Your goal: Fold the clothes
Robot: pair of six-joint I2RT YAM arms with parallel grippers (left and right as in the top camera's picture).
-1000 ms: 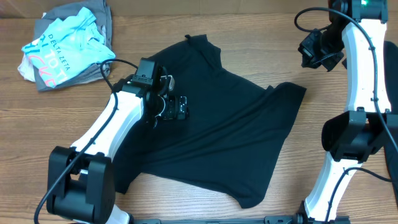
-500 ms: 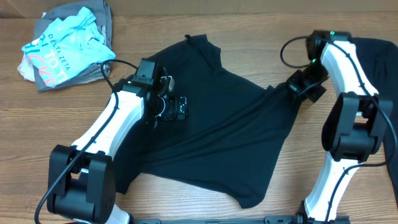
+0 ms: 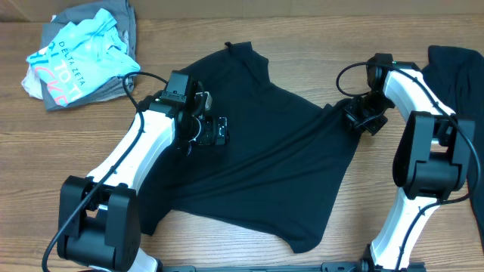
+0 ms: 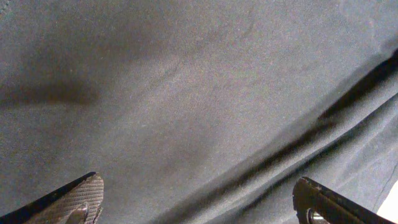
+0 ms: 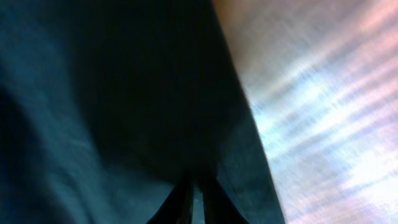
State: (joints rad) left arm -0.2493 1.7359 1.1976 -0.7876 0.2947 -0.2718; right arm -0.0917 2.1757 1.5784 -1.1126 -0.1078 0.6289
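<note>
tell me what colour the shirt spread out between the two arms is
The T-shirt is plain black with no print; the overhead view shows it best.

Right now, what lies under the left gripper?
The black T-shirt, spread on the table; the left gripper is open over creased cloth. The wood beneath that cloth is covered, and the gripper hovers above it without touching.
</note>
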